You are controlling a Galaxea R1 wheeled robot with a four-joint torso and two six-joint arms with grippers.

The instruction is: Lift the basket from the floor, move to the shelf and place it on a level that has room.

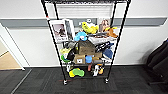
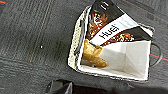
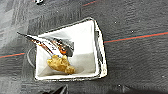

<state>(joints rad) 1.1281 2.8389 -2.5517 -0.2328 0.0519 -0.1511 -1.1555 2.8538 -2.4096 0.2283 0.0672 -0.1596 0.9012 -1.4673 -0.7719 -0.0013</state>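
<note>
Basket (image 2: 117,58) rests on the floor (image 2: 32,45), not yet lifted; shelf (image 1: 85,50) stands ahead; right end effector's state: open; left end effector's state: cannot tell.

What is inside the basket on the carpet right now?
The basket holds a dark snack bag with a white band, and a small tan lumpy thing beside it, perhaps a soft toy. The bag hides part of the pale lining; nothing under it can be seen.

Cream basket (image 2: 113,63) with white lining on striped dark grey floor (image 2: 32,37); black shelf (image 1: 85,42), bright yellow and blue toys.
</note>
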